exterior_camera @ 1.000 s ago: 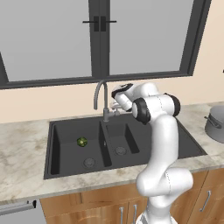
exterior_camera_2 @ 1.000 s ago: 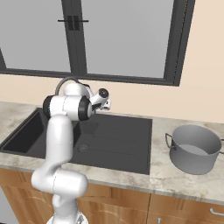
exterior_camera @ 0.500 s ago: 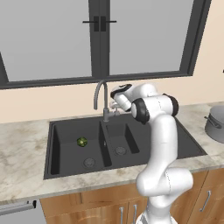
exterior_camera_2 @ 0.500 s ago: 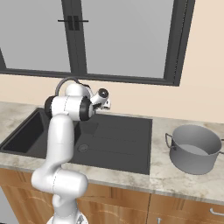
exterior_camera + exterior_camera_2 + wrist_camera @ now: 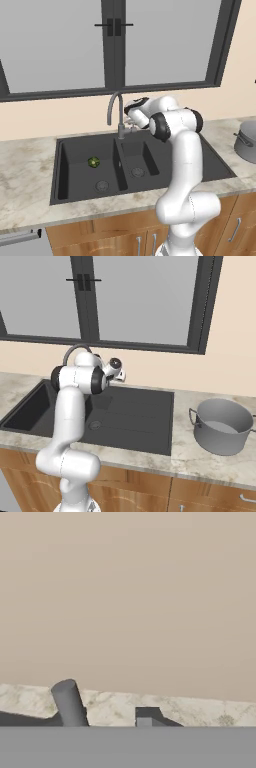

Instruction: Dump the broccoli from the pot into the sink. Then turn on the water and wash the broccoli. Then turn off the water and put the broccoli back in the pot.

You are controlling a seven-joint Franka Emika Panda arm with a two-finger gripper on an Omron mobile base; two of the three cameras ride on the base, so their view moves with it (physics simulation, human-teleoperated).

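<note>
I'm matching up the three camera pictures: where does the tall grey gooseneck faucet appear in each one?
Left base view: the tall grey gooseneck faucet stands centre-left, behind the divider of the dark charcoal sink.
Right base view: its arch peeks out upper left, behind the white arm.
Hand view: a grey cylinder at lower left, probably its handle.
Shared landmark: the beige wall behind the speckled counter.

One broccoli (image 5: 93, 161), one pot (image 5: 223, 426), one sink (image 5: 170, 172) that had two basins and two drains (image 5: 102, 186), one faucet (image 5: 117, 114), one window (image 5: 115, 45).
</note>
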